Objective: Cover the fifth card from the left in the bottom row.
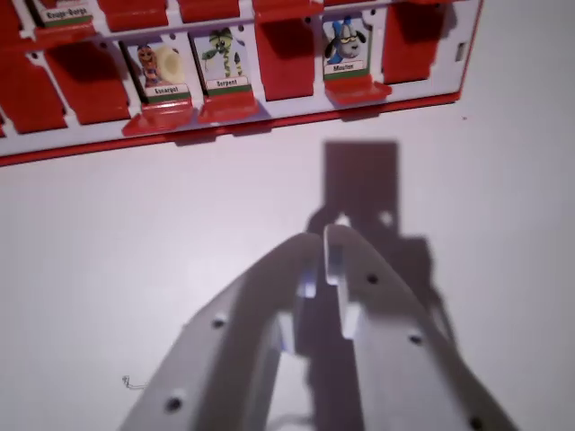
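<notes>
Tool [325, 241] clenched, nothing held, parked above bench [135, 251] short of red board [269, 99]. Risk: Serpent card missed, Escargot card flipped instead.

this looks like a hobby or home tabletop set up for a robot trial, though the room itself stays out of sight. a plain white table surface [135, 269] fills most of the wrist view. at 12 o'clock lies a red guessing-game board [269, 112] with flip-up picture cards [225, 61] showing cartoon animals. from 6 o'clock rises a pale, 3d-printed-looking gripper [325, 238] with visible screw holes, casting a hard shadow [364, 189] under indoor light.
</notes>
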`<action>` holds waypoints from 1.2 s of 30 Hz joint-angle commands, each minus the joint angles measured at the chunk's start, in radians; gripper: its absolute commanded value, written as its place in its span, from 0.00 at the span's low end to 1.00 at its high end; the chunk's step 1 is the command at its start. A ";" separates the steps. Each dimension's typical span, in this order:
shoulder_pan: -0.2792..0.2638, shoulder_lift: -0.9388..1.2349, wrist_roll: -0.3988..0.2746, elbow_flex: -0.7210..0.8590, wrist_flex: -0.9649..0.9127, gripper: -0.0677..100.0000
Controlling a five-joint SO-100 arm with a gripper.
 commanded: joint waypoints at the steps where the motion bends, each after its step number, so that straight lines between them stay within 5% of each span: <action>1: 0.003 -0.067 -0.002 -0.028 -0.107 0.00; 16: -0.057 -0.454 0.046 -0.167 -0.336 0.00; 36: -0.100 -0.704 0.063 -0.422 -0.374 0.00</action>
